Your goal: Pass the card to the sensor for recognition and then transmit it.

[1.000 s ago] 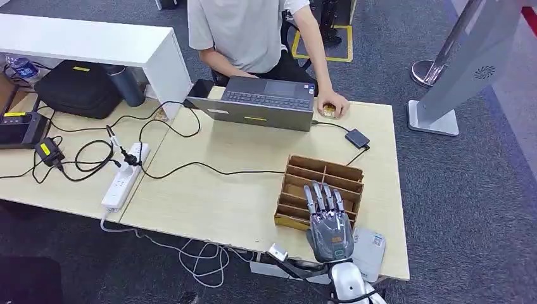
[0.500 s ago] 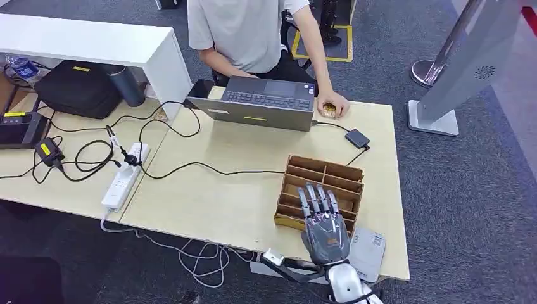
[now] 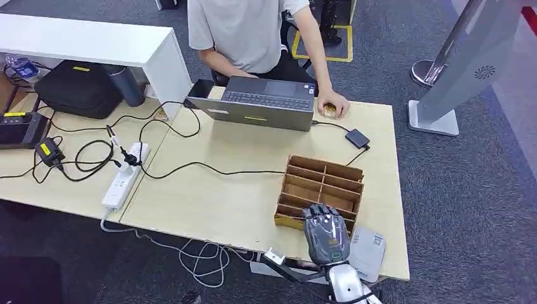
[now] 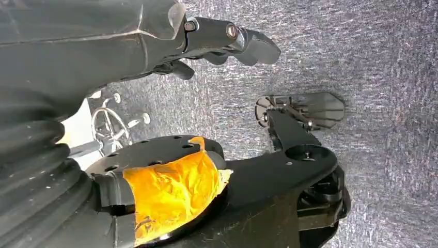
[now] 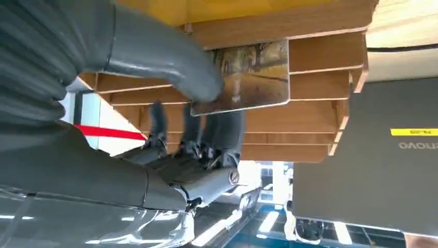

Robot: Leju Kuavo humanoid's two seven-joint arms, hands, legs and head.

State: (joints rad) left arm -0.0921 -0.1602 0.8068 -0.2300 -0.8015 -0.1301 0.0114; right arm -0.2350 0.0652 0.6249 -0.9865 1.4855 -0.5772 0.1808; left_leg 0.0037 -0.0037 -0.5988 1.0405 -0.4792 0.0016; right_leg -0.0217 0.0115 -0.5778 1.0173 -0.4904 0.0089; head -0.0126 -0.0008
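A card (image 5: 258, 72) printed with an autumn scene stands in a slot of the wooden divider rack (image 5: 320, 51). In the right wrist view my right hand (image 5: 191, 150) pinches it, thumb on its face and fingers behind. From the head view that hand (image 3: 326, 233) is curled over the near edge of the rack (image 3: 324, 180), hiding the card. A flat grey-white reader pad (image 3: 370, 252) lies just right of the hand at the table's front corner. My left hand (image 4: 227, 39) hangs over the carpet, its fingers holding nothing.
A person sits at the far side behind a grey laptop (image 3: 263, 101), one hand (image 3: 332, 104) on the table. A small black box (image 3: 357, 137) on a cable lies beyond the rack. Cables and a power strip (image 3: 125, 174) cover the left side.
My right hand's fingers were stretched out over the rack; they have now curled down into it, and the hand has drawn slightly back toward the table's near edge.
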